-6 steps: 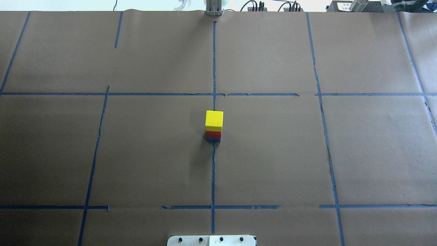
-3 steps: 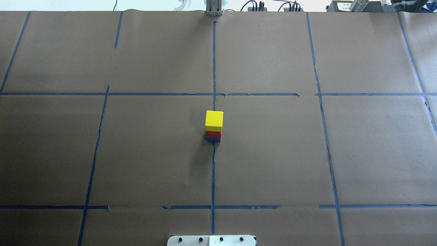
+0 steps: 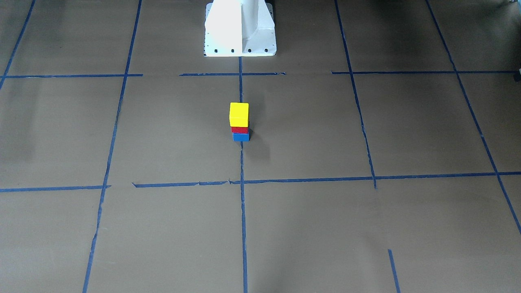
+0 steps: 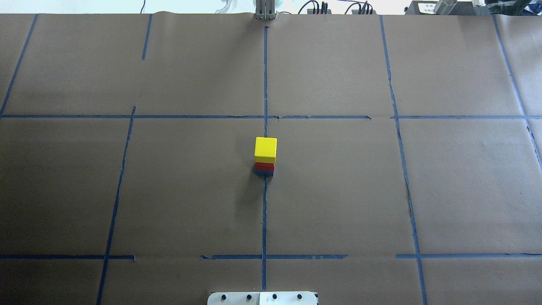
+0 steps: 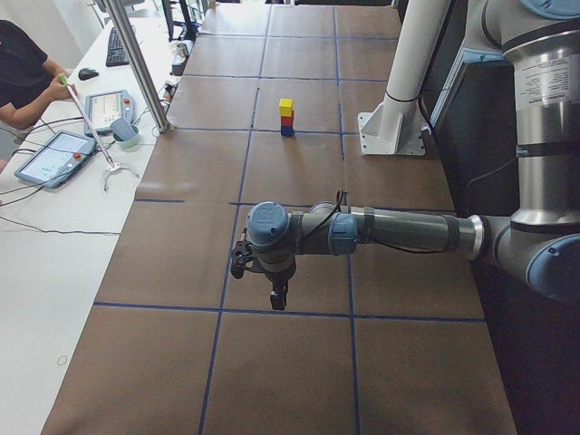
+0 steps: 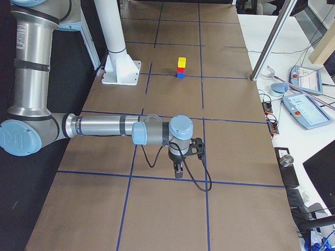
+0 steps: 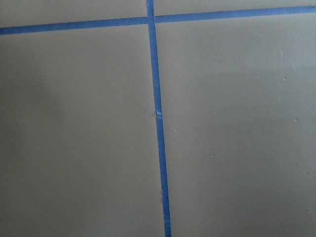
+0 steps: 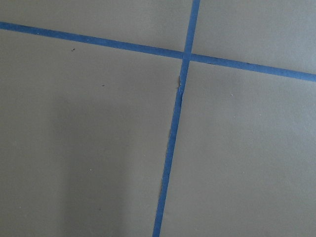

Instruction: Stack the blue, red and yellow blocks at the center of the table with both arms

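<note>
The three blocks stand in one upright stack at the middle of the table (image 4: 338,190). The blue block (image 3: 241,137) is at the bottom and touches the surface, the red block (image 3: 239,130) sits on it, and the yellow block (image 4: 266,149) is on top. The stack rests on the centre blue tape line (image 4: 264,212), on the far side of the white pedestal (image 3: 240,28) as seen from the robot. Nothing touches it.

The left arm (image 5: 399,231) stretches low and level over the left end of the table. The left gripper (image 5: 275,294) points down above the surface, well apart from the stack. It shows only in the side view, so I cannot tell whether its fingers are apart or together. The right arm (image 6: 104,125) reaches out the same way over the right end. The right gripper (image 6: 178,170) also points down, well apart from the blocks, and its finger state cannot be told either.

Both wrist views show only brown surface with crossing tape lines.

At the far edge, a person (image 5: 23,72) sits at a white bench (image 5: 54,263) beside two handheld control tablets (image 5: 50,154).
</note>
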You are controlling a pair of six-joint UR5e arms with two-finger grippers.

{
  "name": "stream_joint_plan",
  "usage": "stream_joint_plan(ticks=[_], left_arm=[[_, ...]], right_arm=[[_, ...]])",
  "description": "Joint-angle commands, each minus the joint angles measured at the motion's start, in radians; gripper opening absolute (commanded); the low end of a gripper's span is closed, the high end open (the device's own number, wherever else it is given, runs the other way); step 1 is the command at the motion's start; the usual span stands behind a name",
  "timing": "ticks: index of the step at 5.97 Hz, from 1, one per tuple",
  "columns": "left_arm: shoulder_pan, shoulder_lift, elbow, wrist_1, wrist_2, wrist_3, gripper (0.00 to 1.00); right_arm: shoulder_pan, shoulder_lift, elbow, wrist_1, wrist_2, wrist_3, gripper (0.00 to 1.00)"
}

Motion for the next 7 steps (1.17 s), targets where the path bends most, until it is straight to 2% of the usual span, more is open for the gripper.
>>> stream_joint_plan(ticks=[1, 2, 3, 4, 7], left_arm=[[-0.001, 0.025, -0.02, -0.087, -0.001, -0.01, 1.0], [0.0, 0.036, 0.001, -0.092, 0.002, -0.008, 1.0], [0.001, 0.041, 0.004, -0.094, 0.004, -0.002, 1.0], [-0.001, 0.047, 0.003, -0.094, 0.005, -0.011, 1.0], [-0.001, 0.045, 0.015, -0.094, -0.001, -0.01, 1.0]], right_arm=[[-0.003, -0.007, 0.067, -0.009, 0.016, -0.003, 1.0], [-0.044, 0.007, 0.056, -0.012, 0.001, -0.004, 1.0], [-0.043, 0.001, 0.087, -0.009, 0.023, 0.0, 1.0], [-0.035, -0.065, 0.095, -0.005, 0.031, -0.005, 1.0], [-0.032, -0.079, 0.088, 0.008, 0.023, -0.002, 1.0]])
